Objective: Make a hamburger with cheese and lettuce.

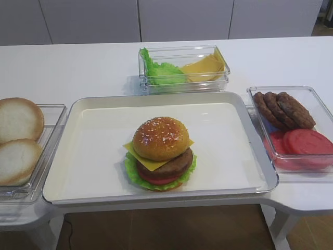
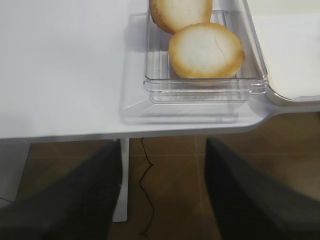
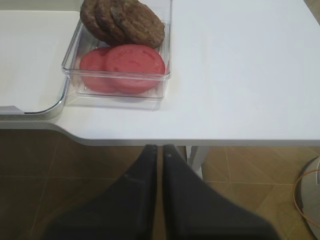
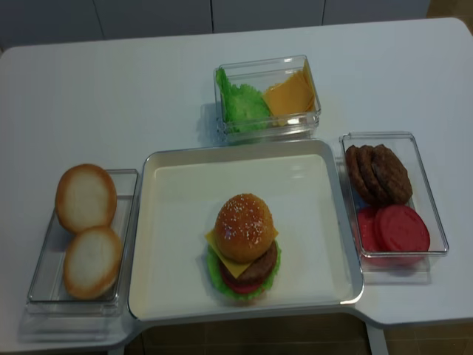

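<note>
The hamburger (image 1: 161, 153) stands on the white tray (image 1: 93, 156), front centre. Its glossy sesame top sits on the yellow cheese (image 1: 131, 149), whose corners stick out, over a brown patty, red tomato and the frilly green lettuce (image 1: 131, 174). It also shows in the second high view (image 4: 244, 248). Neither gripper shows in the high views. My right gripper (image 3: 160, 150) is shut and empty, hanging past the table's front edge over the floor. My left gripper (image 2: 162, 150) is open and empty, also past the front edge.
A clear box at the back holds loose green leaves (image 1: 164, 73) and yellow slices (image 1: 205, 67). A clear box at the right holds brown patties (image 1: 283, 109) and red tomato slices (image 1: 304, 143). A clear box at the left holds pale bun halves (image 1: 18, 138).
</note>
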